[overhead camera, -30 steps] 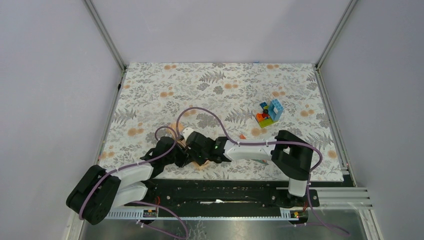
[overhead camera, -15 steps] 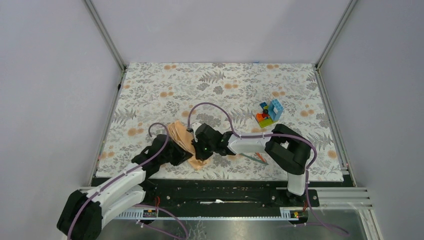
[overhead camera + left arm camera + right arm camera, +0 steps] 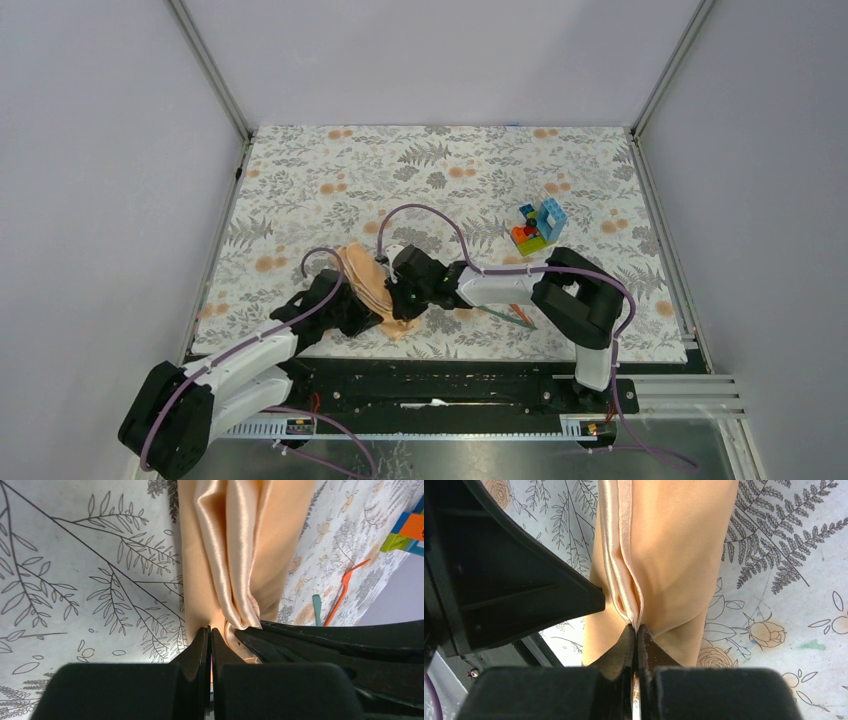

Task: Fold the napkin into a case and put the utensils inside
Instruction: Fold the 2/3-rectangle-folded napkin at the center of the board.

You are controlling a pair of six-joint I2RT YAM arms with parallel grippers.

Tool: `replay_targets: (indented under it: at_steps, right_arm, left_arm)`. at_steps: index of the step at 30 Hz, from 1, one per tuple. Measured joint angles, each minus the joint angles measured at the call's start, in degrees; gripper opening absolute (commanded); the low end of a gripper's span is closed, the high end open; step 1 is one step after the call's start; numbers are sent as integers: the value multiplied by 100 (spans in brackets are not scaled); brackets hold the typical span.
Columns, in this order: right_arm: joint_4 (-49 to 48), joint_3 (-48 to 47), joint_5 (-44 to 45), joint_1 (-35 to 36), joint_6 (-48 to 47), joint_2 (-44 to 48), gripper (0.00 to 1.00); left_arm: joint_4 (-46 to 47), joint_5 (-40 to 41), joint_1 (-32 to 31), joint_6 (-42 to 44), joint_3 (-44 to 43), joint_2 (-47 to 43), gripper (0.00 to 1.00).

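The peach-orange napkin (image 3: pixel 365 285) lies bunched into a long folded strip near the mat's front edge, between my two grippers. My left gripper (image 3: pixel 210 629) is shut, its tips empty just over the near end of the napkin (image 3: pixel 235 555). Just beside it, my right gripper (image 3: pixel 636 626) is shut on a raised fold of the napkin (image 3: pixel 674 555). In the top view the left gripper (image 3: pixel 358 312) and right gripper (image 3: pixel 402 292) almost touch. The utensils, an orange fork (image 3: pixel 350 580) and a teal piece (image 3: pixel 316 607), lie on the mat to the right, partly under the right arm (image 3: pixel 515 312).
A floral mat (image 3: pixel 450 170) covers the table. A cluster of toy blocks (image 3: pixel 540 225) stands at the right of the mat. Purple cables loop over both arms. A black rail runs along the near edge (image 3: pixel 440 385).
The right gripper has turned, uncovering the napkin strip. The left arm shifted, and its jaws opened briefly and closed again beside the fold.
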State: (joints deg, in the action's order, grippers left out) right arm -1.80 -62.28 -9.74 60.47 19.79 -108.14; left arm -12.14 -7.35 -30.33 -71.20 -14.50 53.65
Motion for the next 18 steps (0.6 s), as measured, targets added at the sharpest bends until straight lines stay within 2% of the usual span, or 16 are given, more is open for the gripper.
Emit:
replay_targets:
  at_steps: [8,18]
  right_arm:
    - [216,-31,-48,-13,0,52,0]
    - [356,-160,-393,-22,234,212,0]
  left_arm:
    - [267,13,-4,-192,341,-289,0]
    - [1128,-26,-205,-466,393,302,0]
